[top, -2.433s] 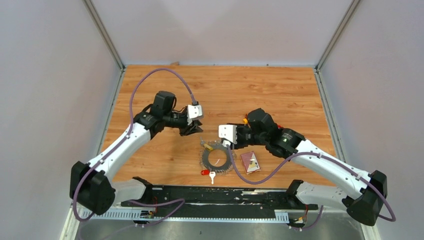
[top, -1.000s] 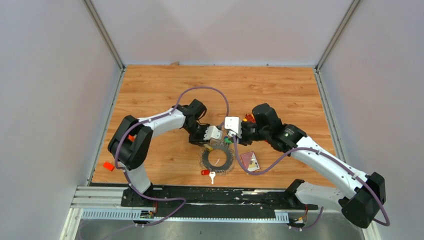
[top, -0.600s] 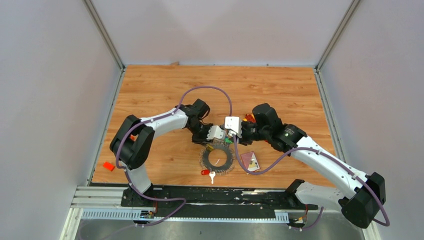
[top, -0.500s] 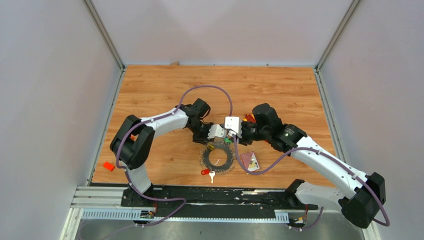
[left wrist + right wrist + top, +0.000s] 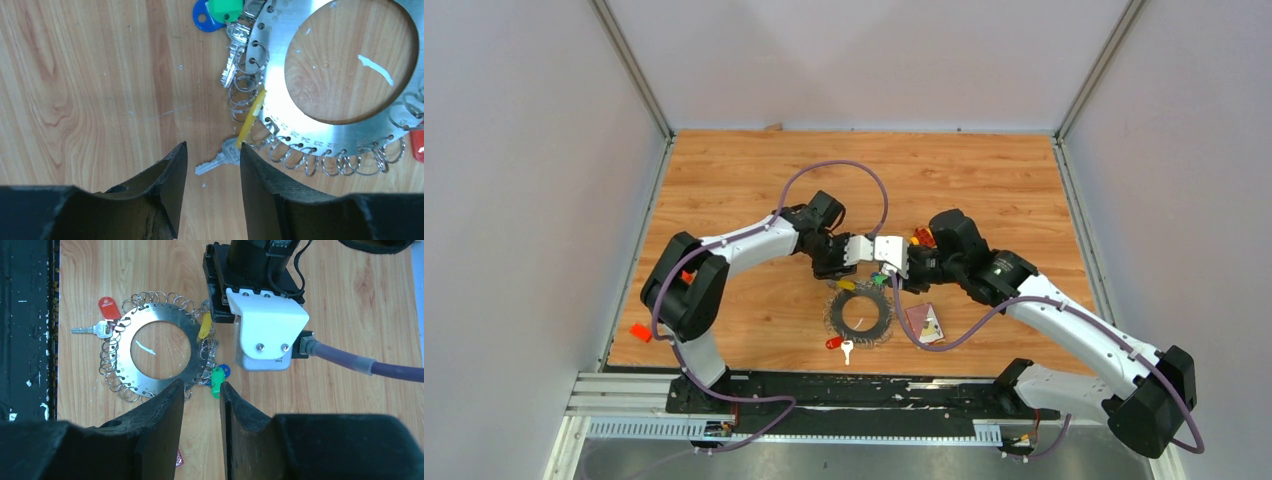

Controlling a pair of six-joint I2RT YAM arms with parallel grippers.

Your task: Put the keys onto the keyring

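Note:
The keyring (image 5: 860,313) is a flat metal disc with a large hole and many small wire rings round its rim; it lies on the wooden table. It also shows in the left wrist view (image 5: 345,75) and the right wrist view (image 5: 155,347). A yellow-tagged key (image 5: 249,119) with a silver blade (image 5: 220,159) lies at its rim. Blue (image 5: 202,20) and green (image 5: 226,9) tags lie beside it, and a red-tagged key (image 5: 106,307) on the far side. My left gripper (image 5: 212,146) is open above the silver blade, empty. My right gripper (image 5: 201,384) is open and empty next to the green tag (image 5: 216,380).
A dark red box with a picture on it lies right of the ring. An orange-red toy (image 5: 921,238) sits behind my right wrist. A small red piece (image 5: 640,331) lies at the table's left edge. The black rail (image 5: 844,390) runs along the near edge.
My left arm swung in from the left to the ring's far rim, and in the last half second its wrist rose slightly beside my right wrist. The right arm barely moved.

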